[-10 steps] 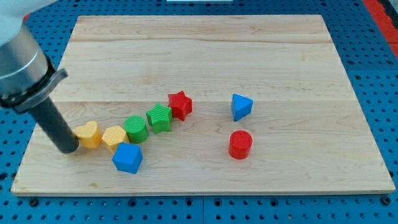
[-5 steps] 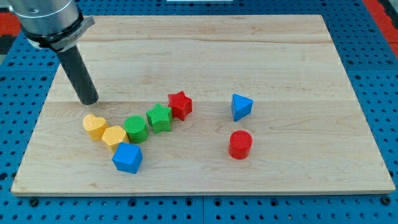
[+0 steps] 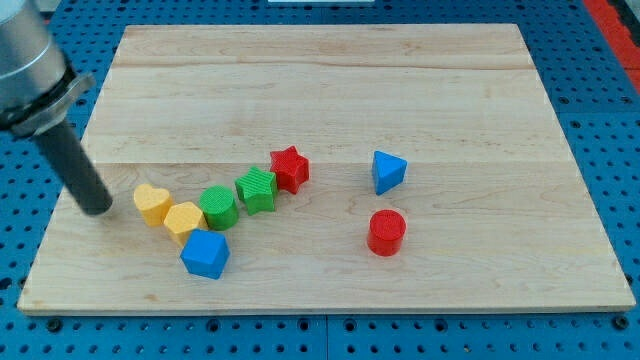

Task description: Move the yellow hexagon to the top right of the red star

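Camera view: my tip (image 3: 97, 208) is seen left of the yellow heart (image 3: 152, 203), apart, with no claw fitted. The yellow hexagon (image 3: 184, 220) lies flat; no long axis can be told, and it sits well left of the red star (image 3: 289, 168).

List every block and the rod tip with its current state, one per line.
my tip: on the board, left of the yellow heart, apart
yellow heart: touching yellow hexagon
yellow hexagon: lower left of red star
green cylinder: upright
green block: beside red star
red star: flat
blue block: flat
blue triangle: alone
red cylinder: upright
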Robot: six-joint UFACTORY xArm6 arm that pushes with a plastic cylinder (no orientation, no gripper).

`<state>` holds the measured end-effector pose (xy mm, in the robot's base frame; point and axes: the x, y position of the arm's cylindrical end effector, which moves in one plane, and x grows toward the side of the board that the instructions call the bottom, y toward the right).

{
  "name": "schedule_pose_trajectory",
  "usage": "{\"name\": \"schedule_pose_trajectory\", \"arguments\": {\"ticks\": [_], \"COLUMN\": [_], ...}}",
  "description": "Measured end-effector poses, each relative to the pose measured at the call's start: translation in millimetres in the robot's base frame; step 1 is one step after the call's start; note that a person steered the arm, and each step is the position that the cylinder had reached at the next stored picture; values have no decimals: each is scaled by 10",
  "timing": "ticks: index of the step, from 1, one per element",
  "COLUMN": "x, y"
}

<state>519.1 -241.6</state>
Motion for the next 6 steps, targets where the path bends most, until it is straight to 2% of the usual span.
{"name": "schedule_pose_trajectory", "arguments": {"ticks": [1, 2, 3, 4, 6], "x": [225, 252, 201, -4, -752], "y": [570, 1426, 2033, 2365, 2450]}}
